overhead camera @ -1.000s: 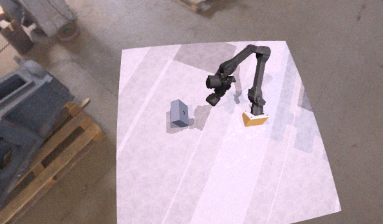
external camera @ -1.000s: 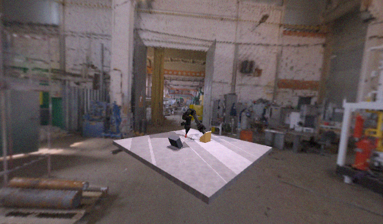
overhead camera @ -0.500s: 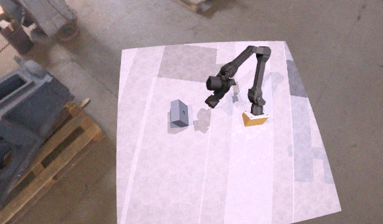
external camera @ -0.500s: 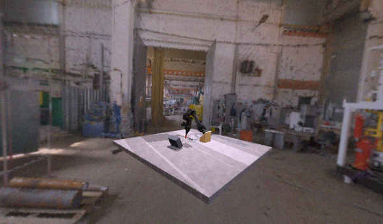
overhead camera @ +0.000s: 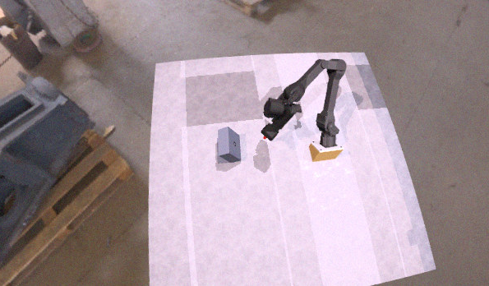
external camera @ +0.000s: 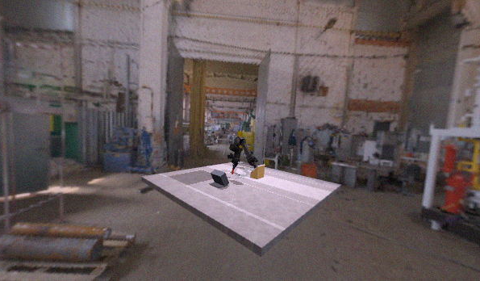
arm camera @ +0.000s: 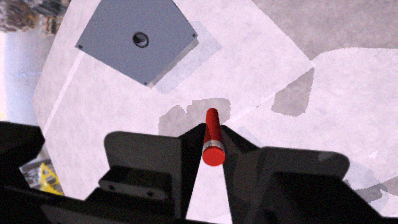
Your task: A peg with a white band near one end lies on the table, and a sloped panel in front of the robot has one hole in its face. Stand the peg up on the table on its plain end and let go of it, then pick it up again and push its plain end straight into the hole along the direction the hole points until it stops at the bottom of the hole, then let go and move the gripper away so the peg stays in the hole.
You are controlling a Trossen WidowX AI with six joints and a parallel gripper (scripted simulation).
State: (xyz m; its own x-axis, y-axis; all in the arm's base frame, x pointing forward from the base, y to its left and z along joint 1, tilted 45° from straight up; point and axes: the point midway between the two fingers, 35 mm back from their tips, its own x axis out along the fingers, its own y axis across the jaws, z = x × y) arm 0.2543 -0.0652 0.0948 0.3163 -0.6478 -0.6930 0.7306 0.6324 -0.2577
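A red peg (arm camera: 213, 131) (overhead camera: 265, 137) (external camera: 232, 172) is held between the fingers of my gripper (arm camera: 212, 128). In the wrist view its white-banded end is toward the camera and its plain end points away, past the fingertips. My gripper is shut on the peg. The sloped grey-blue panel (arm camera: 120, 30) (overhead camera: 228, 144) (external camera: 219, 178) stands apart from the peg, to its left in the top view. One dark hole (arm camera: 140, 39) (overhead camera: 234, 144) shows in its face. Whether the peg's plain end touches the table cannot be told.
The arm's yellow base block (overhead camera: 326, 154) (external camera: 256, 172) stands on the table (overhead camera: 237, 230) (external camera: 248, 218), to the right of the panel in the top view. Shadows of the arm and panel fall on the table. A wooden pallet lies on the floor beyond the table's left edge.
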